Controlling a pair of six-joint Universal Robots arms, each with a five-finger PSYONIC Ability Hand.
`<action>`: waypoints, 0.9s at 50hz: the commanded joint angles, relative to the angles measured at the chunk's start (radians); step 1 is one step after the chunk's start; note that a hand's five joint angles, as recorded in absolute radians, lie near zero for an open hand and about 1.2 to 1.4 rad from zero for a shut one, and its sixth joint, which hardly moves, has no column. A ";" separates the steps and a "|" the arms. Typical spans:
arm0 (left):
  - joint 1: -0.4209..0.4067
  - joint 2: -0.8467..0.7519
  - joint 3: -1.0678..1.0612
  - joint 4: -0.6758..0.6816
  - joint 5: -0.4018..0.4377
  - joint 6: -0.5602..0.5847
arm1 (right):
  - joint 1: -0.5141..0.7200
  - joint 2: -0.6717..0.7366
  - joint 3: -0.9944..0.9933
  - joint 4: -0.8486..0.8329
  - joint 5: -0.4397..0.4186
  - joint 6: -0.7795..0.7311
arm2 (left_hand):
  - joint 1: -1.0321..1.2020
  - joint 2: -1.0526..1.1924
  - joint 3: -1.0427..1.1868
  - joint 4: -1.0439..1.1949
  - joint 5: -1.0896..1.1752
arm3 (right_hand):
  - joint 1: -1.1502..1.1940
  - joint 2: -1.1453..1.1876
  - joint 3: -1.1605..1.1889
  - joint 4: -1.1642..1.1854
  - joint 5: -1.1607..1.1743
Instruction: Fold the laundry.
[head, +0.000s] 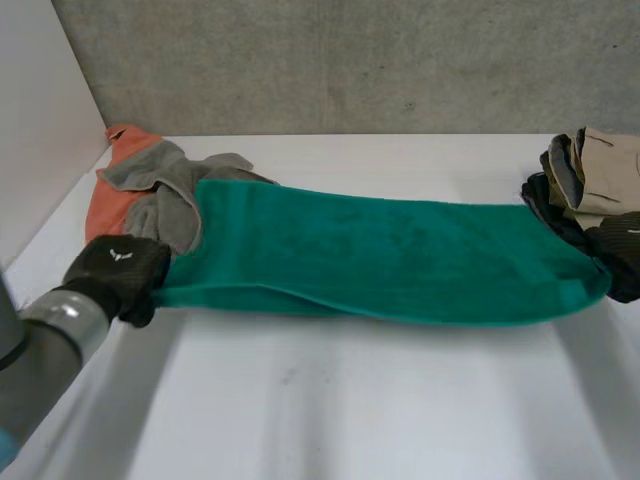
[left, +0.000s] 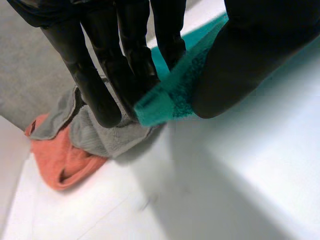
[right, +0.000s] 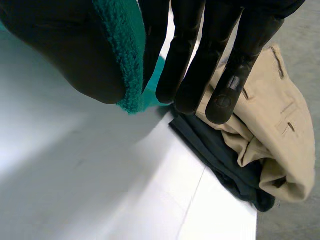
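Left hand (head: 118, 275) holds the left end of the green towel (head: 380, 255). In its wrist view the straight fingers (left: 125, 55) press the towel's corner against the thumb (left: 250, 55), so the cloth is pinched between them. The right hand (head: 622, 262) holds the opposite end in the same way. Its wrist view shows the towel's edge clamped between the thumb (right: 65, 50) and the nearly straight fingers (right: 200, 50).

Between the two hands the towel stretches as a long band across the middle of the white table (head: 350, 400). It looks doubled along its length, with a layer's edge running along the near side.

A grey cloth (head: 170, 190) lies crumpled at the table's far left corner, partly on top of an orange cloth (head: 112, 205). The towel's left end overlaps the grey cloth's near side, just beside the left hand.

At the right end a beige garment (head: 605, 170) with a buttoned pocket flap rests on a dark garment (head: 548, 205). This pile sits just behind the right hand's fingertips. A grey wall (head: 350, 60) rises behind the table.
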 joint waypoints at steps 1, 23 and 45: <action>-0.043 0.155 -0.128 -0.312 0.002 0.268 | -0.106 -0.063 -0.006 0.351 -0.032 -0.328 | 0.241 0.202 0.209 0.199 0.246 | 0.408 0.222 0.207 0.205 0.224; -0.084 -0.226 0.082 0.248 -0.009 0.279 | -0.008 0.190 -0.084 -0.029 0.027 -0.091 | 0.241 0.202 0.209 0.199 0.246 | 0.408 0.222 0.207 0.205 0.224; -0.126 -0.738 0.580 0.436 -0.078 0.293 | 0.191 0.568 -0.423 -0.304 0.357 -0.060 | -0.981 -1.020 -1.013 -1.023 -0.976 | -0.814 -0.999 -1.014 -1.017 -0.997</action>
